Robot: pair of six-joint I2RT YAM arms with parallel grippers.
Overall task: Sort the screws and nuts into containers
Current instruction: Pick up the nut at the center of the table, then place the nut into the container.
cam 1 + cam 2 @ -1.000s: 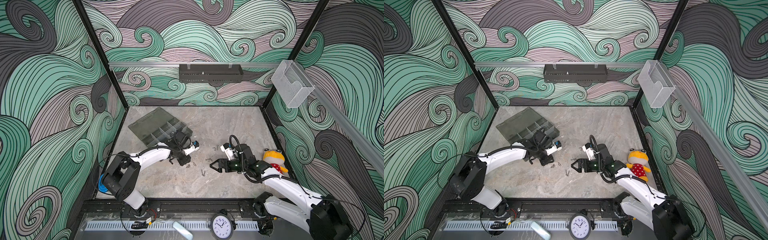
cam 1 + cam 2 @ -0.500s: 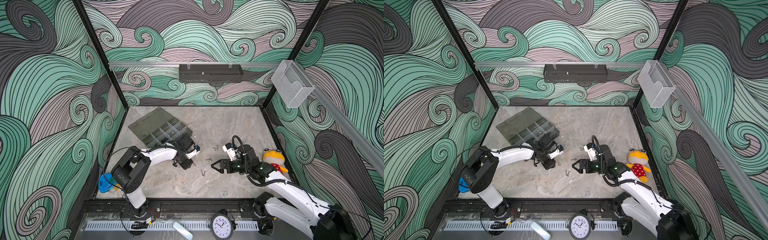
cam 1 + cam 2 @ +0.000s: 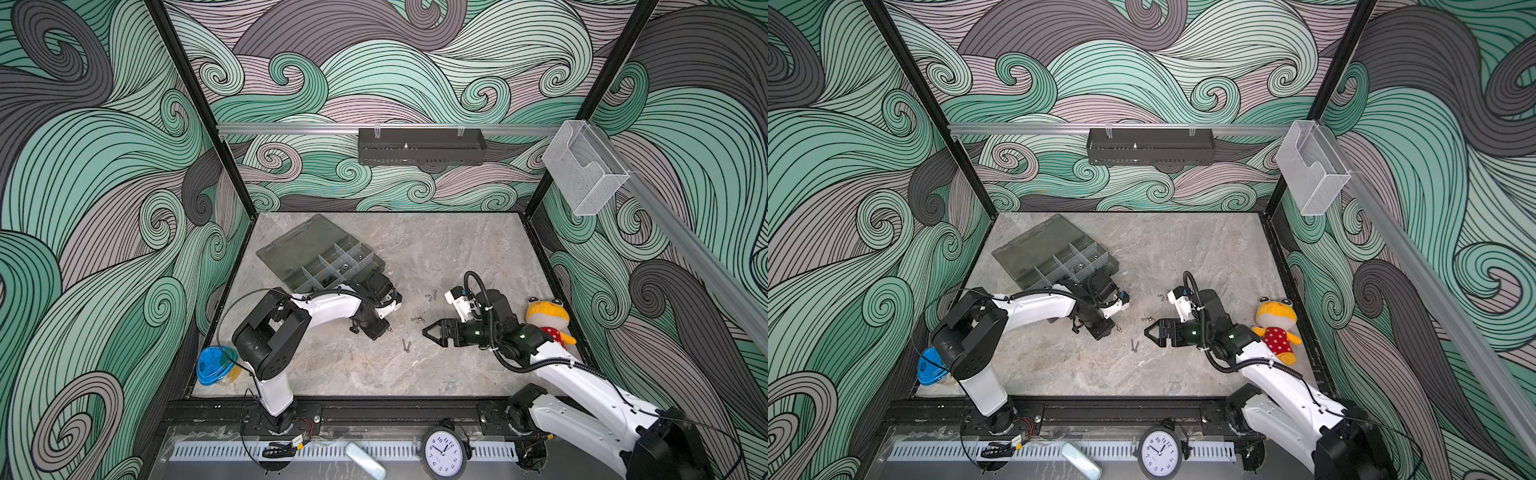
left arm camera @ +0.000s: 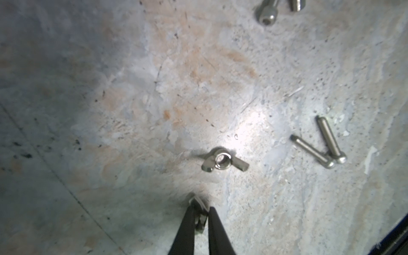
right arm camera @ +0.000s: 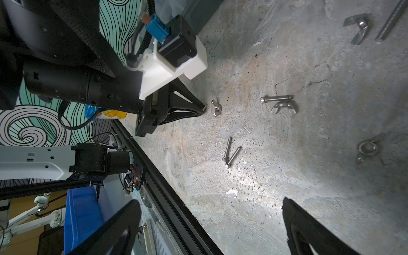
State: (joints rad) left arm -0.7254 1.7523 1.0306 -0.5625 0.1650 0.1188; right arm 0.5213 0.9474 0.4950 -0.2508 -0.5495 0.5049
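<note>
Left gripper (image 4: 202, 209) pinches a small silver nut (image 4: 200, 219) off the tabletop, bound for the organiser box (image 3: 286, 249). Right gripper (image 5: 208, 201) hovers, jaws spread wide.

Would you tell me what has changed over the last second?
The left gripper moved slightly away from the organiser toward the loose screws and closed on a small silver piece, seemingly a wing nut. The right gripper stays open in place; organiser and screws are unmoved.
</note>
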